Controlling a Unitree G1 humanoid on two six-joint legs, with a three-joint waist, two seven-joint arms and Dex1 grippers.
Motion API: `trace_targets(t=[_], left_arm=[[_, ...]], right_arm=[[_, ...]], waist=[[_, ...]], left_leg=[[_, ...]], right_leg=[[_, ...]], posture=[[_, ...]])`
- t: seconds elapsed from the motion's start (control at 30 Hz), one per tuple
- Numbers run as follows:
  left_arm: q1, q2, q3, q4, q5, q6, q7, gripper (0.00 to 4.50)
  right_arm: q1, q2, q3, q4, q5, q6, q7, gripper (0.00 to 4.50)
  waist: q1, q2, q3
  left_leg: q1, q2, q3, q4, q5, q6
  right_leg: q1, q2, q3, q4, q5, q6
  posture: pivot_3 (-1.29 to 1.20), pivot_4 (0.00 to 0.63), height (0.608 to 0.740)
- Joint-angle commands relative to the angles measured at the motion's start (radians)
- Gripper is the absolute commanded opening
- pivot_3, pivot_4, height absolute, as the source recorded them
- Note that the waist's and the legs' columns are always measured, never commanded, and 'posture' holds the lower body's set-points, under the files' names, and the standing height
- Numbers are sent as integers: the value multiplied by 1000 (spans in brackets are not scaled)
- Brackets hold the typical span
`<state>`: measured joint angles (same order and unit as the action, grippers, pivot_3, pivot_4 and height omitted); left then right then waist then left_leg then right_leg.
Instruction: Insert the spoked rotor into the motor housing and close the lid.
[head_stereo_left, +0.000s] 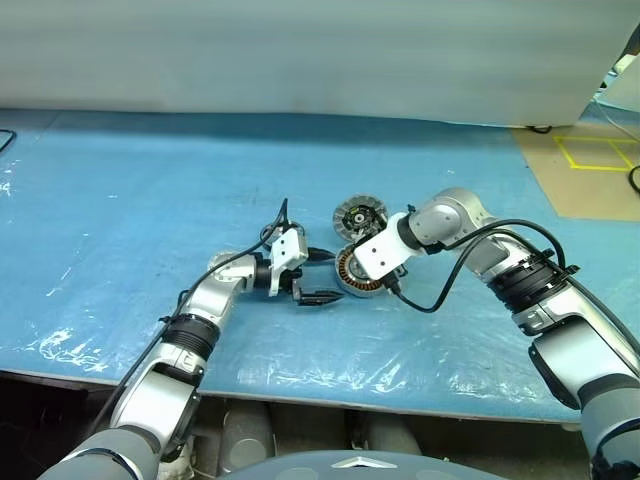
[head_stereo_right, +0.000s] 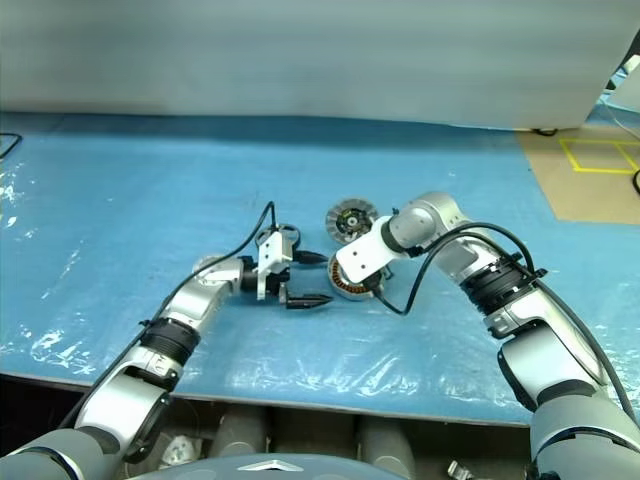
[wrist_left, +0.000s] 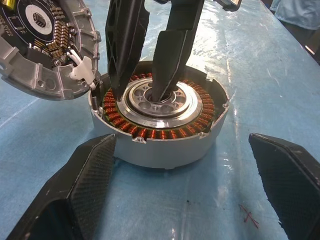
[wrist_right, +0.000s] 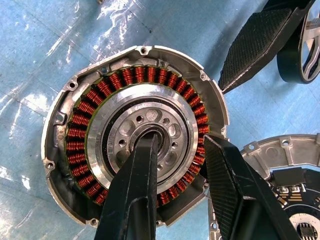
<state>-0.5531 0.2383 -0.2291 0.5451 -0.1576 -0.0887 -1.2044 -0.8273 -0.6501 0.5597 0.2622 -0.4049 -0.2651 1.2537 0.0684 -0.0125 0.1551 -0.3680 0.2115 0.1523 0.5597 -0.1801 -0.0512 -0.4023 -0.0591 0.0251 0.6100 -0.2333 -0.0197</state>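
Note:
The motor housing (head_stereo_left: 352, 274) lies on the blue table (head_stereo_left: 150, 190), its copper coil ring (wrist_right: 80, 135) facing up. My right gripper (wrist_right: 180, 142) points down into it, part open: one finger (wrist_right: 142, 165) stands in the centre hole and the other (wrist_right: 225, 170) presses on the coil ring. My left gripper (head_stereo_left: 328, 277) is level and open, its fingers on either side of the housing's near wall without touching. The lid (head_stereo_left: 358, 215) lies just beyond the housing, inner face up and right against it. The spoked rotor (wrist_right: 307, 47) lies behind the left gripper, mostly hidden.
The table's front edge (head_stereo_left: 300, 395) runs close below both arms. Black cables (head_stereo_left: 450, 280) loop from the wrists over the table. At the far right is brown floor with yellow tape (head_stereo_left: 590, 155). A pale wall (head_stereo_left: 300, 60) closes the back.

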Motion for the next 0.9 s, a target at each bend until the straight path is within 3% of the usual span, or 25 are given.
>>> trace_targets(t=[0.03,0.17,0.9], left_arm=[[-15,-6,-1,-20,-5,-17,-6,4500],[-14,-6,-1,-22,-4,-17,-6,4500],[-18,-26,-6,-6,6,-28,10,4500]], right_arm=[[44,24,27,10,-26,15,-9,1124],[65,26,21,0,-32,21,-6,17],[41,21,-53,-20,9,27,1,17]], waist=[[0,0,0],[-4,-1,0],[-2,-1,0]], left_leg=[[0,0,0,1,0,0],[2,2,1,1,0,0],[0,2,1,0,0,0]], right_leg=[[0,0,0,0,0,0],[0,2,1,1,1,-1],[-1,2,1,0,1,-1]], posture=[[0,150,740],[0,150,740],[0,150,740]])
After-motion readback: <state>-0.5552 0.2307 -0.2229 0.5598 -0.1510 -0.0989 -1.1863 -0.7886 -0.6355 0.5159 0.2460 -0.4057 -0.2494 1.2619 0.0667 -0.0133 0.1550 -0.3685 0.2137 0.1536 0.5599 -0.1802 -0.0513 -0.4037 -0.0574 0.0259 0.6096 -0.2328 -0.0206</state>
